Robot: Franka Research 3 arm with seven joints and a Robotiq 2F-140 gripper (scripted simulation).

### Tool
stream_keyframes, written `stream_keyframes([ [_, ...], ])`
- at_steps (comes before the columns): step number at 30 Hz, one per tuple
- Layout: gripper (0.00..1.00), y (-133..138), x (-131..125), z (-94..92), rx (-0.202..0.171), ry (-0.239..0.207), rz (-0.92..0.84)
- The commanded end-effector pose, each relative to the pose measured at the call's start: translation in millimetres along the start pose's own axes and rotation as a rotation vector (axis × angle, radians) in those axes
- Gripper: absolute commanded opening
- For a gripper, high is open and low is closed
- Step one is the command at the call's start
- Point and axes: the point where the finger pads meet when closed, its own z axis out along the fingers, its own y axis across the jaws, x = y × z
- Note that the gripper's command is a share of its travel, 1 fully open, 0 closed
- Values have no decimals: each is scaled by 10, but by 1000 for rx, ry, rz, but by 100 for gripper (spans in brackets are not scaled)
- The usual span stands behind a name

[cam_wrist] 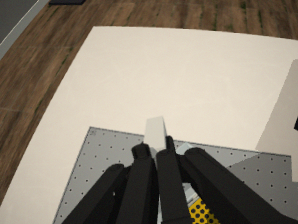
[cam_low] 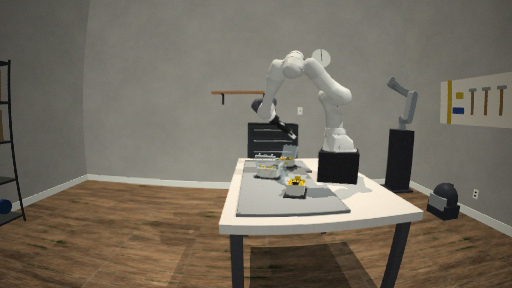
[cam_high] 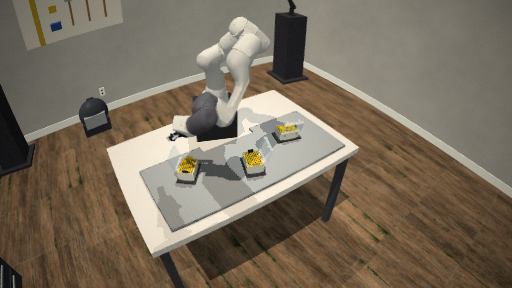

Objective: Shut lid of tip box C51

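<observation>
Three tip boxes with yellow inserts sit on the grey mat: a left box [cam_high: 187, 174], a middle box [cam_high: 253, 161] and a right box [cam_high: 288, 130]. All three clear lids stand open. The stickers are too small to read, so I cannot tell which box is C51. My gripper [cam_high: 174, 135] is shut and empty. It hangs above and behind the left box, high over the table in the side view [cam_low: 291, 135]. In the wrist view my shut fingertips [cam_wrist: 154, 152] point past the mat's edge at the white table, left of the top edge of an open lid. The yellow insert [cam_wrist: 200, 221] lies below them. Whether they touch the lid I cannot tell.
The grey mat [cam_high: 240, 167] covers the front of the white table, and its corner [cam_wrist: 89, 131] lies near the table's end. My black base block [cam_high: 217, 131] stands behind the boxes. A black pedestal [cam_high: 289, 47] and a dark dome [cam_high: 93, 115] stand on the floor.
</observation>
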Motion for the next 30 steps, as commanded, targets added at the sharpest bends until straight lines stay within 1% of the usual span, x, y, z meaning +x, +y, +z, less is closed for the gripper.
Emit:
stream_keyframes([
  [1,0,-280,-42,1,109,-94,-123],
  [2,0,-280,-42,1,109,-94,-123],
  [10,0,-355,207,305,174,-330,-231],
  [17,0,-356,209,307,230,-536,-324],
  [19,0,-356,209,307,230,-536,-324],
  [29,0,-356,209,307,310,-831,-457],
  [30,0,-356,209,307,313,-854,-460],
])
